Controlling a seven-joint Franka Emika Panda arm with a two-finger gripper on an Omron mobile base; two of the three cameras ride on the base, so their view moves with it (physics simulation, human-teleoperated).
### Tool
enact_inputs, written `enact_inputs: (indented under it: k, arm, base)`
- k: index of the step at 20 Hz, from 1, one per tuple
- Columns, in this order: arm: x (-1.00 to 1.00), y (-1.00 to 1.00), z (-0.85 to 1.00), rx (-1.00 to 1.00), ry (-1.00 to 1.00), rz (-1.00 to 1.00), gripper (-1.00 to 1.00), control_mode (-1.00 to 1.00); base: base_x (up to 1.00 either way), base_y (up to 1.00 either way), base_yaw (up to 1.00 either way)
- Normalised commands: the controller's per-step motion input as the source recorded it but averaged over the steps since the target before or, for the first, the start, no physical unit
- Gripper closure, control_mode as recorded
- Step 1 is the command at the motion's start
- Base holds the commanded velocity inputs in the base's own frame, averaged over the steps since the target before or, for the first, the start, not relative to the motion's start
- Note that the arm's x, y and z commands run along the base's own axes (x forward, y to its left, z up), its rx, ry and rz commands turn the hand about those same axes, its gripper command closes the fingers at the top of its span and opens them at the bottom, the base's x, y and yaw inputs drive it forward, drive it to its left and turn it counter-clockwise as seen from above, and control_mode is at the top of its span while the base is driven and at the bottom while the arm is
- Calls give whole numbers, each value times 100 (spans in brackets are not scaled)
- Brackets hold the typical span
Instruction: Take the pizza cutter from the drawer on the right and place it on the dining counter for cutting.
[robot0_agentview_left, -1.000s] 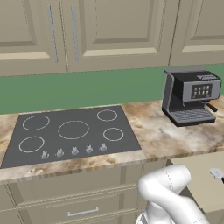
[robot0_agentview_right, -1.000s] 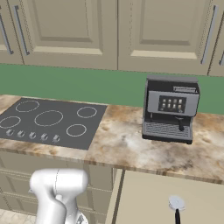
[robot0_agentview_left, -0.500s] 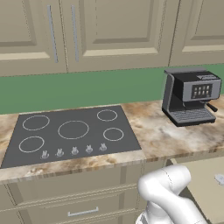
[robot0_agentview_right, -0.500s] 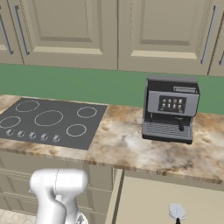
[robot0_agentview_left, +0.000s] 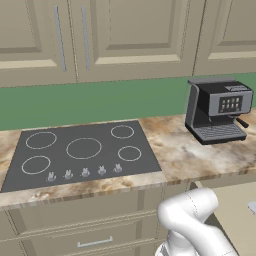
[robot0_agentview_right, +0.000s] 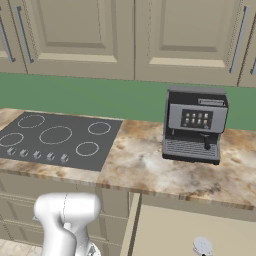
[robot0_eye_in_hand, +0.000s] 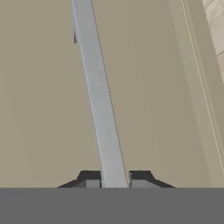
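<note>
In the hand view my gripper (robot0_eye_in_hand: 114, 179) is shut on the drawer's long grey handle (robot0_eye_in_hand: 98, 100), one dark fingertip (robot0_eye_in_hand: 89, 178) on each side of the bar, against the beige drawer front (robot0_eye_in_hand: 39, 109). The drawer (robot0_agentview_right: 165, 232) stands pulled out at the lower right of the right base view, its pale tan inside showing. On its floor lies the pizza cutter (robot0_agentview_right: 202, 246), its round silver wheel visible at the frame's bottom edge. A sliver of the pizza cutter (robot0_agentview_left: 252, 206) also shows at the right edge of the left base view. The dining counter is out of view.
A black cooktop (robot0_agentview_left: 80, 152) is set in the marbled counter (robot0_agentview_right: 145, 167), with a coffee machine (robot0_agentview_left: 217, 110) to its right. Beige wall cabinets (robot0_agentview_left: 130, 35) hang above a green backsplash. My white arm (robot0_agentview_left: 192, 220) bends down in front of the lower drawers.
The drawer has slid further out toward the base. The pizza cutter inside has moved with it, lower in both base views.
</note>
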Motion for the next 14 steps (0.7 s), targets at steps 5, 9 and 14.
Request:
enact_inputs:
  k: [5,9,14]
  arm:
    - [-5,0,-1,0,0,0,-100,-100]
    - [-29,-12,0,0,0,0,-100,-100]
    - [-47,-33,8,0,0,0,-100,-100]
  base:
    - [0,0,0]
    - [0,0,0]
    - [0,0,0]
